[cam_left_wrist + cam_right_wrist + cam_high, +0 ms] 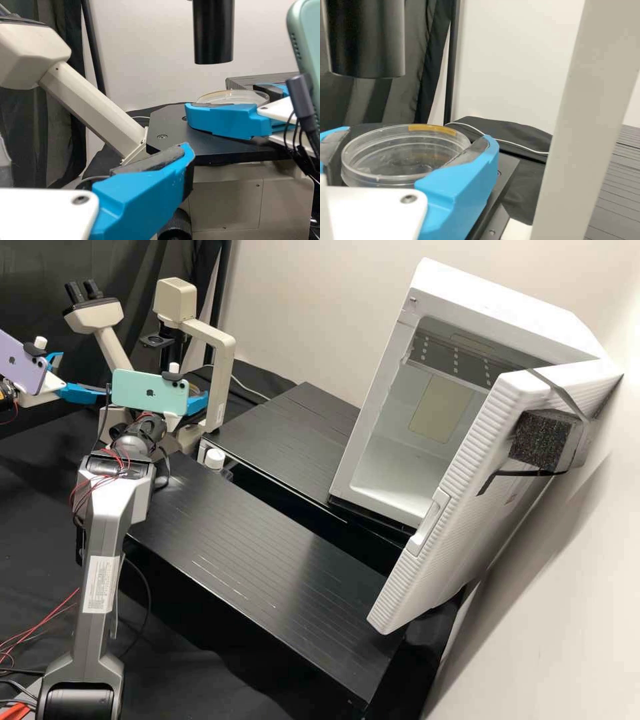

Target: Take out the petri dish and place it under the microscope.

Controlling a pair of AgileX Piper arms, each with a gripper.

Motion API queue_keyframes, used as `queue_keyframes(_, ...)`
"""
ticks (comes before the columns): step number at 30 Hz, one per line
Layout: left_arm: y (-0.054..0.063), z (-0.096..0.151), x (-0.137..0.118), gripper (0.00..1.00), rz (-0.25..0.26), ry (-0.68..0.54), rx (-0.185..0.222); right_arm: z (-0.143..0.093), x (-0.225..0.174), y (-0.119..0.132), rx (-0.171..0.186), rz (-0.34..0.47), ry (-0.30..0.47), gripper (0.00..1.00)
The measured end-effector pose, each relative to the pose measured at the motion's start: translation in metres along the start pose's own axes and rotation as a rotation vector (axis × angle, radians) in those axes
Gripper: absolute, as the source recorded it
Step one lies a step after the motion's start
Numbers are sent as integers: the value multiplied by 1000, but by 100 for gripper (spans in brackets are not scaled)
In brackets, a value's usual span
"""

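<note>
Microscope (221, 367) at far left of the bench. My right gripper (197, 403), reaching it from the near side, has the petri dish (405, 155) between its two blue fingers, the dark pads against the dish wall on opposite sides. The dish is clear and round, lying about flat, with a strip of yellow-brown tape on its rim. It is at the black microscope stage (205, 142), lower than the black tube (213, 35); I cannot tell whether its base touches the stage or sits just above it, nor whether it is centred under the tube.

My left gripper (81, 375) is farther left, near the microscope, its fingers spread wide with nothing between them. It is apart from the dish.

Green phone (151, 392) mounted over my right gripper, purple phone (20, 361) over my left. Angled eyepiece head (93, 315) on the left side of the microscope.

To the right, a white cabinet (507, 307) with its door (460, 507) swung open toward the near side; dark foam block (543, 440) strapped to the door. Two black ribbed platforms between: the near one (253, 553) and the far one (287, 433). White cap (215, 458) at the left end of the gap between them.
</note>
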Motion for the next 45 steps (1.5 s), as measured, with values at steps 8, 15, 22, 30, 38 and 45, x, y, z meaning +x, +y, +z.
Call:
queue_keyframes(8,0,0,0,100,0,0,0,0,0,0,-2,-5,-1,100)
queue_keyframes(15,0,0,0,100,0,0,0,0,0,0,-2,-5,-1,100)
queue_keyframes(22,0,0,0,100,0,0,0,7,-4,2,-36,-5,5,100)
queue_keyframes(30,0,0,0,100,0,0,0,10,-33,13,-107,18,19,100)
queue_keyframes(38,0,0,0,100,0,0,0,14,-80,19,-174,31,90,100)
queue_keyframes(45,0,0,0,100,0,0,0,35,-127,43,-24,131,128,100)
